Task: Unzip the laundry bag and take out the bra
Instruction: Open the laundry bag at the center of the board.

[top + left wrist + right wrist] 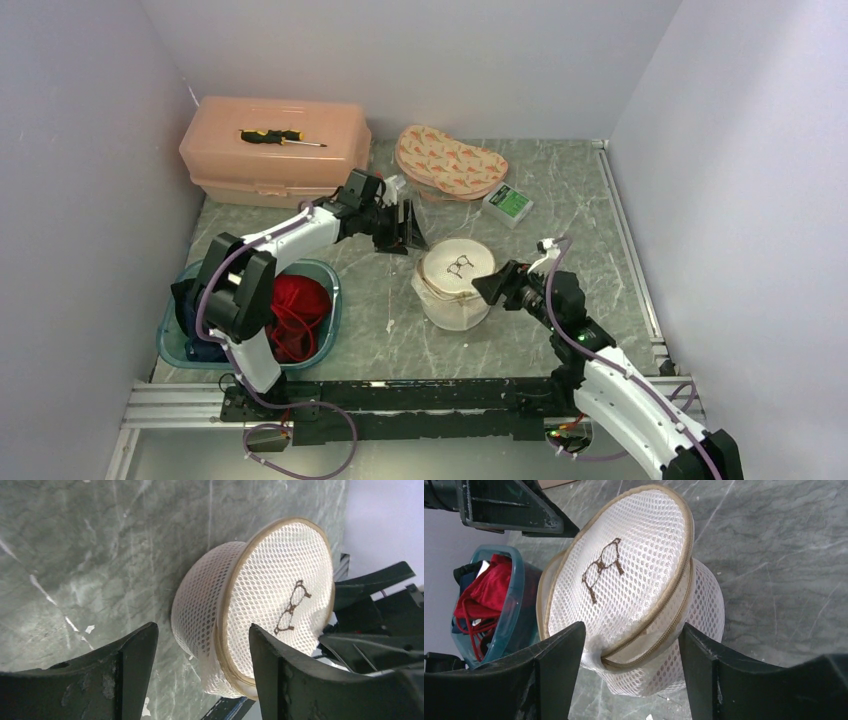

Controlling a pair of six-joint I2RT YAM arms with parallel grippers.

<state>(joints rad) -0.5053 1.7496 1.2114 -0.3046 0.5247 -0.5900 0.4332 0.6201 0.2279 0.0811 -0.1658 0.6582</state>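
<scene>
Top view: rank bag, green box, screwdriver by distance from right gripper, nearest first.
1. Bag, just left of the right gripper.
2. Green box, farther back, mid-table.
3. Screwdriver, back left, on the pink case.

So the laundry bag sits upright around the middle of the bench. The left claw is just behind it to the left, and the right claw is just beside its right side. The tub is off to the left near the front, with red and dark cloth items lying in it. In the back left corner there's a case with a screwdriver on its lid. A pouch lies at the back middle, with a small box just to its right.
</scene>
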